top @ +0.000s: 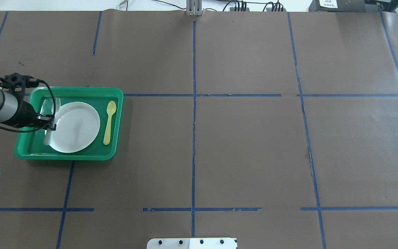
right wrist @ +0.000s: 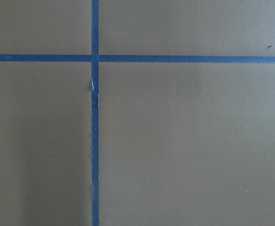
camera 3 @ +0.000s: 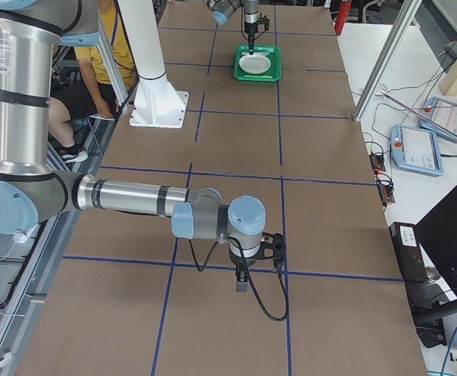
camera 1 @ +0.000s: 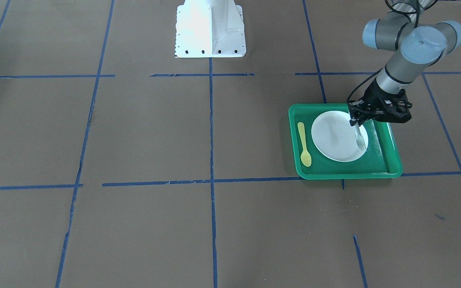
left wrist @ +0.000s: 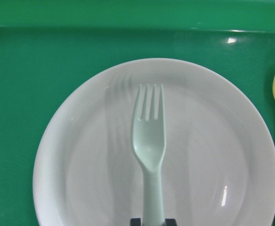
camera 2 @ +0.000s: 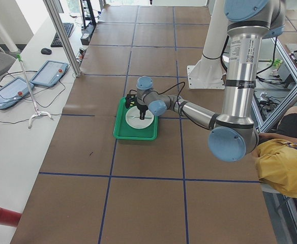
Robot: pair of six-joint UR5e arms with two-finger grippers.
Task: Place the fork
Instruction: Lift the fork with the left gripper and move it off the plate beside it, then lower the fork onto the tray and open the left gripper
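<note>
Your left gripper is clamped on the handle of the fork, so the pick-up looks done and the placing is what remains.

- **Where the fork is:** It hangs in the gripper over the tray. The tines point away from the robot.
  - In the overhead view it lies along the plate edge on the side away from the spoon, partly over the plate rim and partly over the green floor.
  - The left wrist view shows it against the middle of the plate, with a faint shadow of the tines beside it. I read that shadow as the fork being raised above the plate, not resting on it, but no view settles whether it touches.
- **What looks done:** The spoon lies flat in the tray on one side of the plate, and the plate sits in the middle.
- **What is left:** You need to bring the fork down, let go and lift clear. The free strip of tray opposite the spoon looks like the natural spot. It is narrow, so from here the fork could end up leaning on the plate rim.

Your right gripper hangs over the bare table, well apart from the tray. It shows only in the side view, so I cannot tell how its fingers stand.
</note>
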